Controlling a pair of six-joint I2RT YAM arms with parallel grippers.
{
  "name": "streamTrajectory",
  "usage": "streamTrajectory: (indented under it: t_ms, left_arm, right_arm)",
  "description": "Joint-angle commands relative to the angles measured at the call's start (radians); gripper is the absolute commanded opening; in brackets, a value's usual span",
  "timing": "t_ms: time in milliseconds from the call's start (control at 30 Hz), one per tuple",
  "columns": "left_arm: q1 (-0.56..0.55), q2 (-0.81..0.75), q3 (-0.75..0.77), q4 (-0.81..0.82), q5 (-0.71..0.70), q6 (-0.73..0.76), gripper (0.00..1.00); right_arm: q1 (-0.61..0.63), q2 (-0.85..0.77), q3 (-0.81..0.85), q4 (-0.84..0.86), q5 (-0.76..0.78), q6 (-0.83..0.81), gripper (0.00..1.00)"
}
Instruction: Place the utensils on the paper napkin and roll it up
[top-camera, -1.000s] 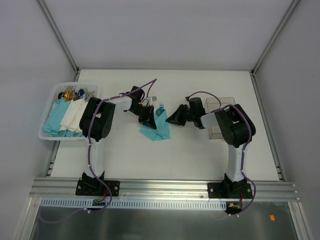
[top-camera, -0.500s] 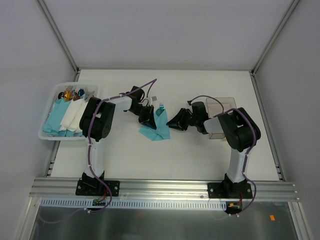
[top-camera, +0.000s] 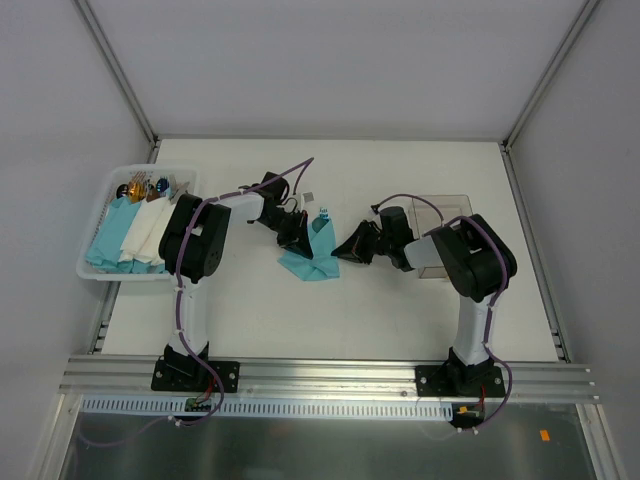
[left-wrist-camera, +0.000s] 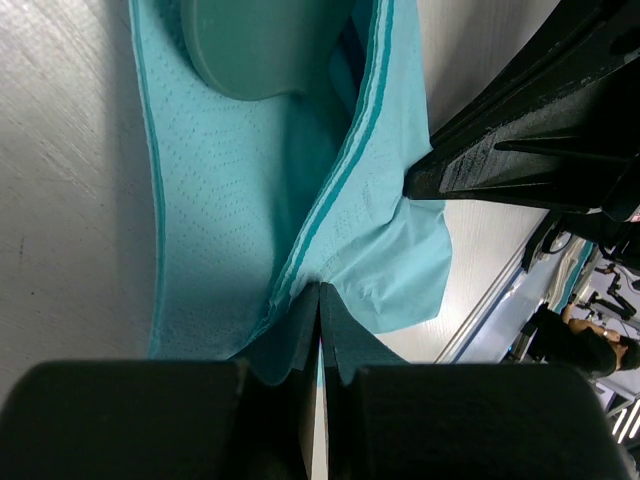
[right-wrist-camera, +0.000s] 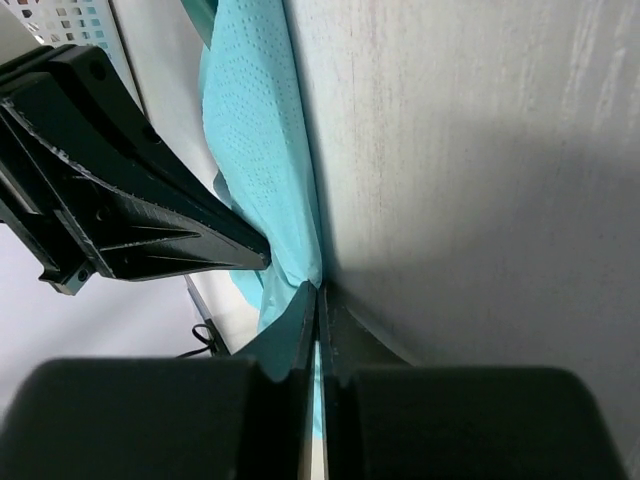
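From above, the right gripper (top-camera: 343, 249) sits lower and closer to the thin teal-blue paper napkin (top-camera: 314, 263) than a second ago, and its jaws, almost shut then, are now pressed together at the napkin's right edge. The left gripper (top-camera: 297, 233) has not shifted and is at the napkin's far left part. A slim teal-blue plastic utensil (top-camera: 323, 216) pokes out past the napkin's far edge. The napkin lies mid-table on the white table (top-camera: 380, 310). The white slotted basket (top-camera: 92, 262) of folded napkin bundles (top-camera: 135, 232) stands well apart at the left, and a clear plastic box (top-camera: 450, 205) is behind the right arm.

In the left wrist view, the left gripper (left-wrist-camera: 320, 296) is fully closed, pinching a raised fold of the napkin (left-wrist-camera: 215, 230). The utensil's rounded bowl (left-wrist-camera: 255, 50) rests on the sheet beyond. The right gripper (left-wrist-camera: 520, 150) touches the sheet's right edge.

In the right wrist view, the right gripper (right-wrist-camera: 318, 296) is closed on the napkin's (right-wrist-camera: 255, 150) edge, teal paper showing between its fingers. The left gripper (right-wrist-camera: 120, 215) is on the napkin.
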Motion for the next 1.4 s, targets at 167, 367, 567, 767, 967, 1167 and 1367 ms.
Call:
streamTrajectory:
  t_ms: [167, 367, 567, 767, 967, 1167, 1367]
  left_arm:
    - [0.014, 0.035, -0.029, -0.041, -0.100, 0.039, 0.00]
    - [0.016, 0.029, -0.030, -0.041, -0.103, 0.039, 0.00]
    - [0.016, 0.029, -0.029, -0.042, -0.102, 0.036, 0.00]
    - [0.016, 0.031, -0.033, -0.041, -0.102, 0.036, 0.00]
    - [0.019, 0.029, -0.044, -0.041, -0.102, 0.038, 0.00]
    - [0.017, 0.029, -0.047, -0.041, -0.098, 0.035, 0.00]
    - [0.017, 0.032, -0.047, -0.039, -0.097, 0.030, 0.00]
  right_arm:
    - [0.009, -0.009, -0.027, -0.003, 0.003, -0.002, 0.30]
    - [0.030, -0.059, -0.086, -0.003, -0.001, -0.005, 0.38]
    - [0.052, -0.055, -0.124, 0.003, 0.011, -0.002, 0.31]
    - [0.062, -0.027, -0.139, 0.003, 0.022, -0.003, 0.30]
    - [0.058, -0.052, -0.188, 0.003, 0.045, 0.000, 0.37]
    - [0.055, -0.089, -0.236, -0.009, 0.052, 0.003, 0.38]
    - [0.068, -0.096, -0.251, -0.018, 0.063, -0.010, 0.36]
